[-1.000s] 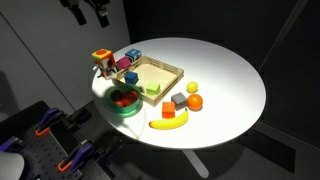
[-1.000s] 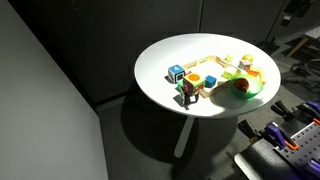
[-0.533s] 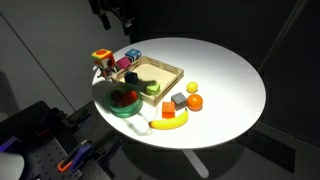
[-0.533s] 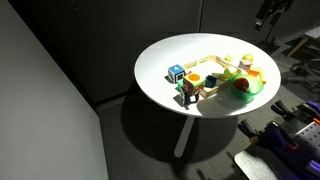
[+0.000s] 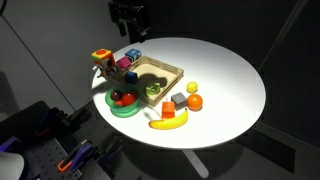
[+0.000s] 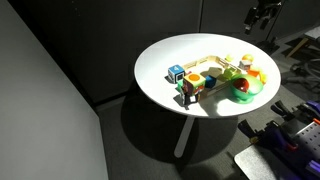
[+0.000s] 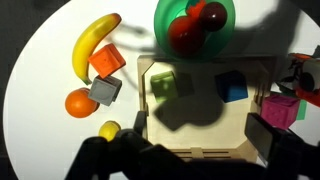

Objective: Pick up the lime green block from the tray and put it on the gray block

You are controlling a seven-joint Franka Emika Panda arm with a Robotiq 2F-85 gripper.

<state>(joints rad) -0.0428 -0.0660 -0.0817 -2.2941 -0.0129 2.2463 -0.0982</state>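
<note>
The lime green block point(image 7: 165, 83) lies in the light wood tray point(image 7: 142, 97), in its corner near the green bowl, partly in shadow. It also shows in an exterior view point(image 5: 153, 88). The gray block point(image 7: 104, 91) sits on the white table outside the tray, beside a red-orange block point(image 7: 107, 62); an exterior view shows it too point(image 5: 179, 100). My gripper point(image 7: 202, 128) is open and empty, high above the tray's edge, with the block ahead of it. Both exterior views show it in the air above the table's rim point(image 5: 128, 32) point(image 6: 262, 16).
A green bowl point(image 7: 195, 25) with red fruit sits by the tray. A blue block point(image 7: 232, 87) lies in the tray. A banana point(image 7: 95, 42), an orange point(image 7: 79, 103) and a yellow ball point(image 7: 110, 130) lie round the gray block. A pink block point(image 7: 280, 108) and stacked toys point(image 5: 103, 62) stand beside the tray.
My gripper has moved from beyond the table's edge toward the tray. Its shadow now falls across the tray. The objects have not moved.
</note>
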